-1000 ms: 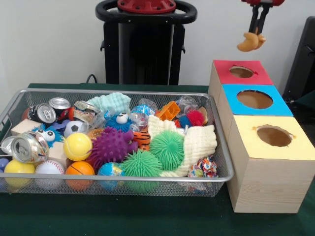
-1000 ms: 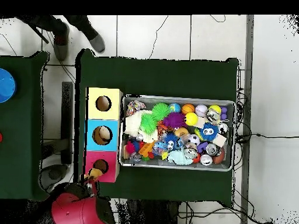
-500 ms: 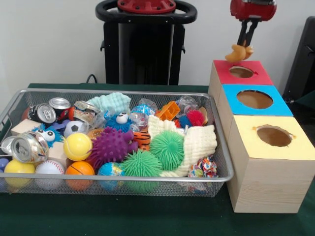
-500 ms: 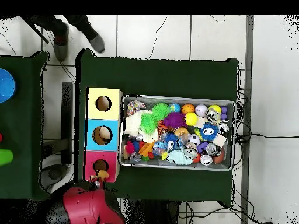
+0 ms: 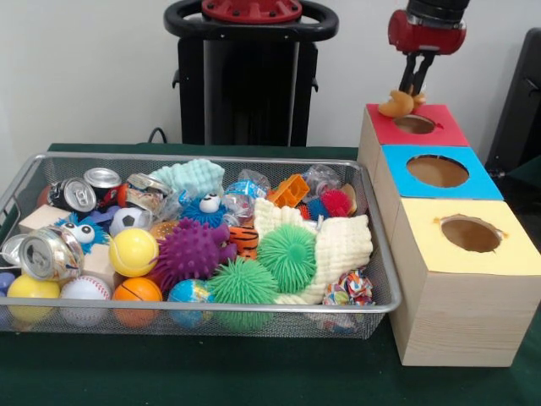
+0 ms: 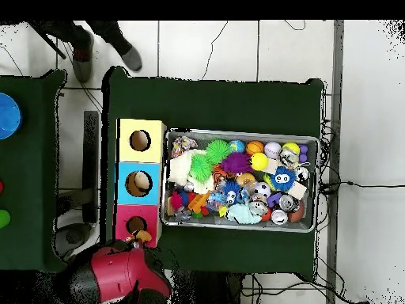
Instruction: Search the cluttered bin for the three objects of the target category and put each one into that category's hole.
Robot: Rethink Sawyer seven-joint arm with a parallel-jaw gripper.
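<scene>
Yellow-orange and small, the toy (image 5: 395, 104) hangs pinched in the tool (image 5: 411, 90), whose two dark fingers close narrowly on its upper part. It sits just above the red box top (image 5: 439, 134), at the rim of the red hole (image 5: 414, 123) and not over its middle. In the overhead view the same toy (image 6: 142, 236) shows at the edge of the red-topped box (image 6: 124, 226), with the arm's red housing (image 6: 119, 273) just below it.

Next along the row of wooden boxes come the blue top (image 5: 437, 193) with its round hole (image 5: 437, 171), then the yellow top (image 5: 469, 257) with its hole (image 5: 470, 233). From overhead something pale lies inside the blue hole (image 6: 138, 184).

Beside the boxes stands the wire mesh bin (image 5: 382, 279), heaped with clutter: green spiky balls (image 5: 287, 256), a purple spiky ball (image 5: 191, 252), a yellow ball (image 5: 133, 252), a small basketball (image 5: 136, 292), crushed cans (image 5: 51, 254), a cream waffle cloth (image 5: 342, 244) and an orange plastic piece (image 5: 289, 190). All rest on the dark green counter (image 5: 211, 372). A person's shoes (image 6: 103, 49) show at the overhead view's top.
</scene>
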